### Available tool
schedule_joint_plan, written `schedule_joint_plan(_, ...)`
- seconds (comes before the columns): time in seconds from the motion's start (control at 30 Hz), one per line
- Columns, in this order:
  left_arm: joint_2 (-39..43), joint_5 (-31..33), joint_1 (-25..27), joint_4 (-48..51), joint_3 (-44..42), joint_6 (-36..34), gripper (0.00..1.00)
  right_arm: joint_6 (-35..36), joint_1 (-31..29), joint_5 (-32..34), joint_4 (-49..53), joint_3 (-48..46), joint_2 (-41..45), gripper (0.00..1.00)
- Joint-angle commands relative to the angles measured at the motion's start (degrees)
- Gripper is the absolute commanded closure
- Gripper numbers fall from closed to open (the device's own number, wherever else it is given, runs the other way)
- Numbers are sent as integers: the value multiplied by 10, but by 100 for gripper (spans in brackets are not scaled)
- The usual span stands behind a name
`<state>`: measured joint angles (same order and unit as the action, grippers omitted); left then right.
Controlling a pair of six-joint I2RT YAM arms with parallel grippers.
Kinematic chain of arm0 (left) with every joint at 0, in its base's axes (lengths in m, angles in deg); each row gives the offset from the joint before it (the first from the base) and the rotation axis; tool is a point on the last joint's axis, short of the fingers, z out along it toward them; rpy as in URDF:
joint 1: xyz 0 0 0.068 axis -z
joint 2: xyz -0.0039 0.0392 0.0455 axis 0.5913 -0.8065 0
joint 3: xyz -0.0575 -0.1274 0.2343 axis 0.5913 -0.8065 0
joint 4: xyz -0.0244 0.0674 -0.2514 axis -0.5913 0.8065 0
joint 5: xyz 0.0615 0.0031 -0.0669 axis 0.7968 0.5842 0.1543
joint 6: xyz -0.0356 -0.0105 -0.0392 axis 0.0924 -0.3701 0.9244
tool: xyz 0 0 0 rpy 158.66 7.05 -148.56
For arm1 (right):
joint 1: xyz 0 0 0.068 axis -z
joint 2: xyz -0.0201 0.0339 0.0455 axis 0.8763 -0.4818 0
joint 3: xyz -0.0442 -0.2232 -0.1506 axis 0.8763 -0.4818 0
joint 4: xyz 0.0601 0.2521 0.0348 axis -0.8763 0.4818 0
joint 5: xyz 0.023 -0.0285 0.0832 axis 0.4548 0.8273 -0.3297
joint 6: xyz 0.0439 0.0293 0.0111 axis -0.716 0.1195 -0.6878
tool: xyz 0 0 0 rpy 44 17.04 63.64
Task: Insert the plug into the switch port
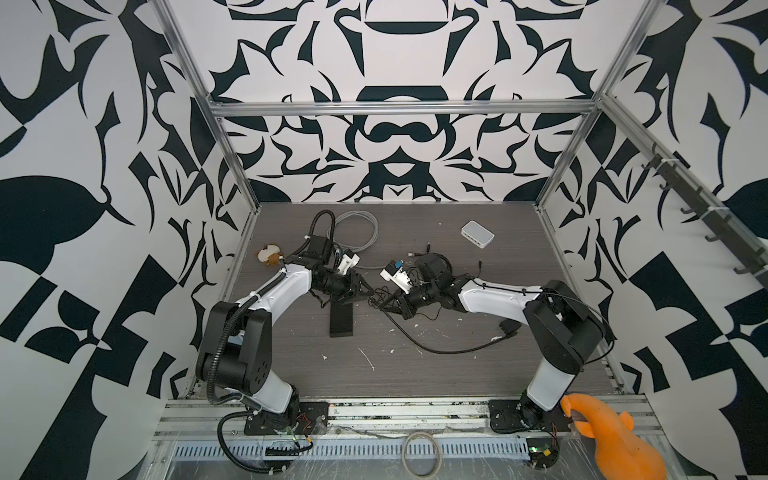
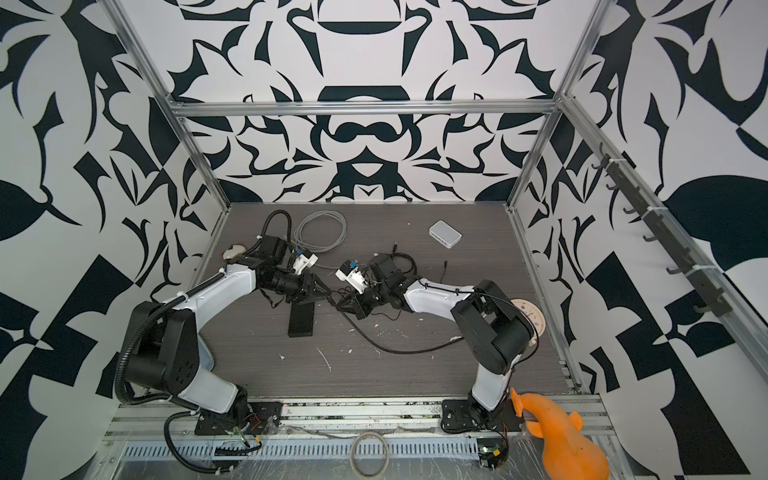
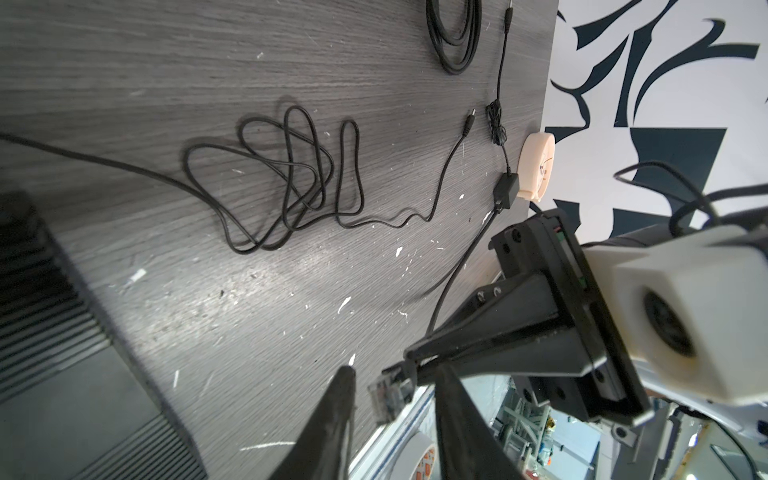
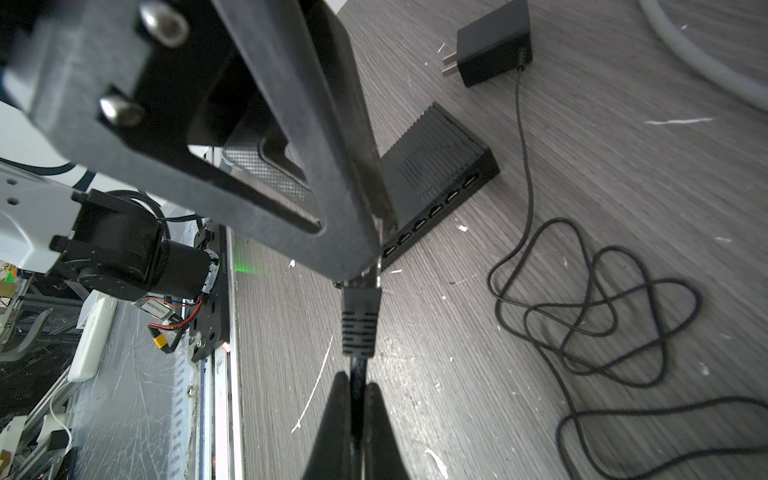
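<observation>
The clear plug (image 3: 390, 397) on a black cable hangs just above the table's middle. My right gripper (image 4: 357, 380) is shut on the cable right behind the plug's ribbed black boot (image 4: 360, 324). My left gripper (image 3: 397, 372) faces it, its two fingers standing either side of the plug with a gap on each side. In both top views the grippers meet tip to tip, left (image 1: 373, 293) and right (image 1: 385, 304). The black switch (image 1: 341, 318) lies flat beside them, its row of ports (image 4: 436, 210) facing the right wrist view.
A tangled thin black cord (image 4: 602, 311) and its power adapter (image 4: 492, 45) lie near the switch. At the back are a grey cable coil (image 1: 357, 230) and a small white box (image 1: 478, 234). A plush toy (image 1: 270, 254) sits at the left edge.
</observation>
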<state>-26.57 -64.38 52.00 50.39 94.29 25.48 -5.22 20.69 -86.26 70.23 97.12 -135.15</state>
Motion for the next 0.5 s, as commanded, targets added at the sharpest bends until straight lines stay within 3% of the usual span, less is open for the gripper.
schedule_joint_plan(0.0,-2,-16,0,0,-11,4,72,-2,2,4,-29,4,17,100)
schedule_joint_plan(0.37,3,-23,0,-9,-16,17,80,-8,2,9,-48,-14,26,100)
schedule_joint_plan(0.47,6,-20,-1,-12,-18,21,72,-6,2,9,-48,-18,29,100)
